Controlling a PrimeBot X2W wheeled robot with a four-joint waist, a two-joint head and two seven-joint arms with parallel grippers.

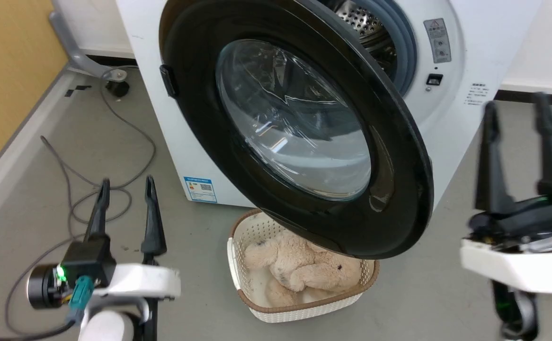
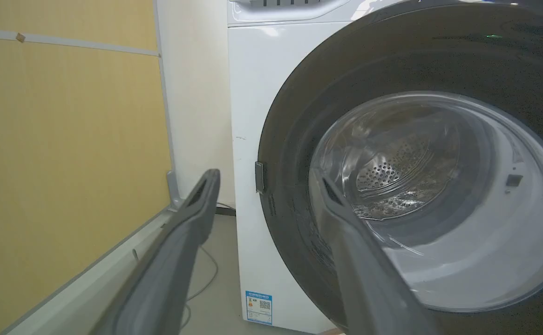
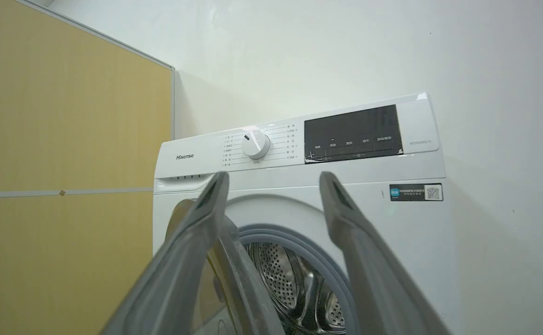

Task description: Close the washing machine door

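So the washing machine door is hanging wide open: a big round thing with a fat glossy black rim and a clear bulging glass bowl in the middle. It's nearly as wide as the washing machine itself. It's attached along its left edge and swung out toward the camera, so from the head view its lower right rim sits over the far end of the basket on the floor. You can see reflections and a bit of smear on the glass, and in the left wrist view the drum holes show right through it. Behind the door the port is uncovered, with the grey rubber gasket and a slice of the perforated steel drum showing. I can't make out anything inside the drum from here. The basket is a little cream perforated one with a brown rim, and it has a fluffy beige teddy bear slumped in it. There's a small blue sticker low on the machine's front. The left gripper is down at the lower left with its fingers spread and nothing between them. The right gripper is over on the right, also spread wide and empty, well apart from the door's rim.
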